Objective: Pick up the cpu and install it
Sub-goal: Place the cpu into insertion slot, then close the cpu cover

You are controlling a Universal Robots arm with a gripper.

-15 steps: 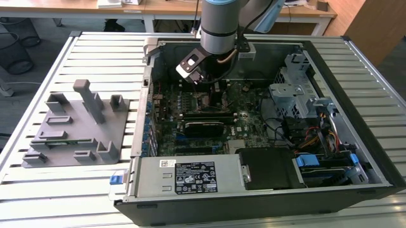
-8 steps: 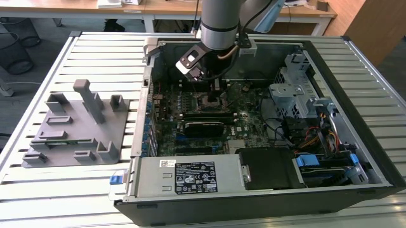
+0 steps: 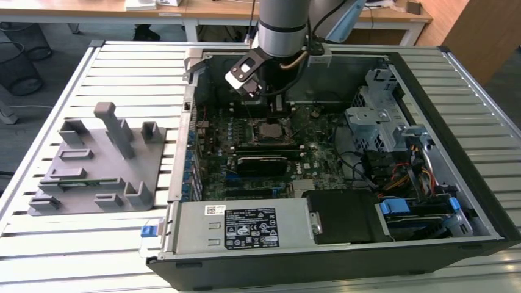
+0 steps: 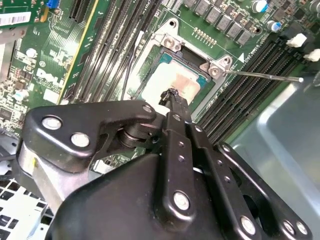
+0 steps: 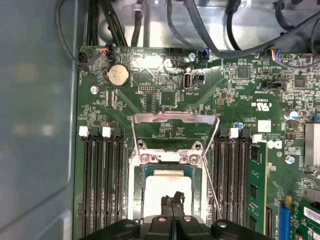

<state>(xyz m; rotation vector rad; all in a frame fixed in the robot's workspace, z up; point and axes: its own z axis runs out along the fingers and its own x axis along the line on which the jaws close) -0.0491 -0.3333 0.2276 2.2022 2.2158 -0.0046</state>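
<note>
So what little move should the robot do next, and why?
Probably lift the end effector straight up a little. The cpu already lies flat in its socket. The end effector is shut right above it, not gripping it, and the metal hold-down frame stands open.

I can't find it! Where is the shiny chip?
In the first wrist view the chip lies in its socket on the green board, between the black slot rows, beneath the gripper.
</note>
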